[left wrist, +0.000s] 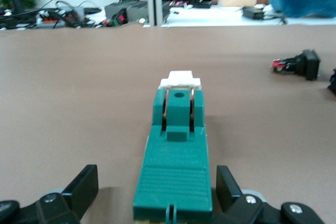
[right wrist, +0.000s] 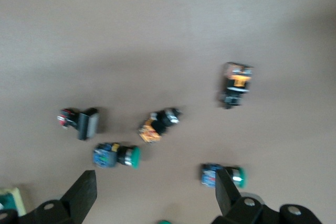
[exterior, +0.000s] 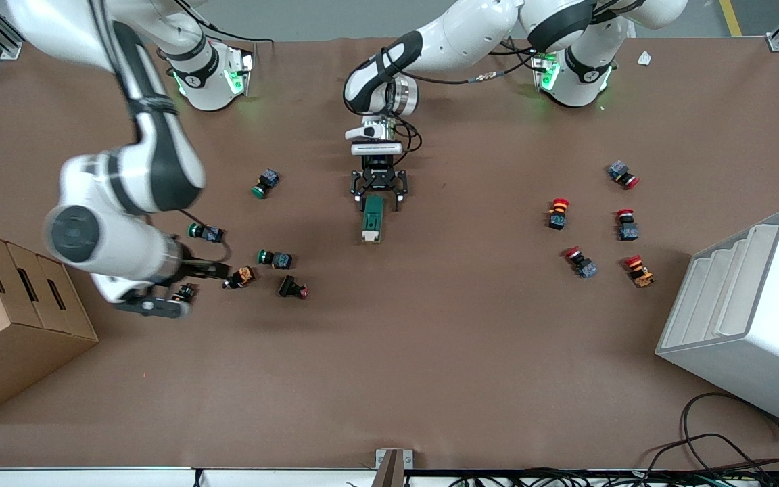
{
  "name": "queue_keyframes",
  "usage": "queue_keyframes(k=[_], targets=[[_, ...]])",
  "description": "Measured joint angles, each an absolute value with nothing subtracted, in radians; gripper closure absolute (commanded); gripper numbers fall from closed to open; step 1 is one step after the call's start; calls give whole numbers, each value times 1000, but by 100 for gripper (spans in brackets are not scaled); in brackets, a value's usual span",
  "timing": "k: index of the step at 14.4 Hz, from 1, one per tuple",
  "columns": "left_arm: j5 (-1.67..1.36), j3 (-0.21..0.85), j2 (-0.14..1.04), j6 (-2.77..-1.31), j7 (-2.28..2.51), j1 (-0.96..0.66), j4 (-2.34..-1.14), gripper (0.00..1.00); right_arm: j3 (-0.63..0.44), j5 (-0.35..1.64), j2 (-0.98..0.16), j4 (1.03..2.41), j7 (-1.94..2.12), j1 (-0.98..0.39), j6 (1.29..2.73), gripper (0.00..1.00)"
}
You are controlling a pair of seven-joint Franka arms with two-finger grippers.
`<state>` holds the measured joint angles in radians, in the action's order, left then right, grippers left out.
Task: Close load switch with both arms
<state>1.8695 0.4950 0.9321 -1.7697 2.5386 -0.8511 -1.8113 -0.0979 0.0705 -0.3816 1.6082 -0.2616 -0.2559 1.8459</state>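
The load switch [exterior: 372, 218] is a dark green oblong block with a white tab at the end nearer the front camera, lying at the table's middle. My left gripper [exterior: 379, 191] is low and open, its fingers astride the switch's end farthest from the front camera without touching it. In the left wrist view the switch [left wrist: 176, 145] lies between the two fingers [left wrist: 84, 186] of the left gripper [left wrist: 156, 182], with gaps on both sides. My right gripper [exterior: 217, 268] is open and empty, held over a cluster of push buttons toward the right arm's end; it also shows in the right wrist view [right wrist: 155, 195].
Green-capped push buttons [exterior: 266, 182], [exterior: 274, 258] and an orange one [exterior: 241, 277] lie near the right gripper. Several red-capped buttons [exterior: 557, 213] lie toward the left arm's end. A cardboard box [exterior: 11, 318] and a white rack [exterior: 748, 311] stand at the table's ends.
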Motion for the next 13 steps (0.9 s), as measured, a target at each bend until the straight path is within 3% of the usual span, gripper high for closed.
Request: queue_keyframes(k=[7,13], targets=[[1597,623,853,-1786,2283,-764,-1678,1,-34,-7,-214,1613,-110,-73,1682,0],[1337,648,805,-1788,2032,-660,-1529,0,55,-10,-156,1624,-21,75,1643,0]])
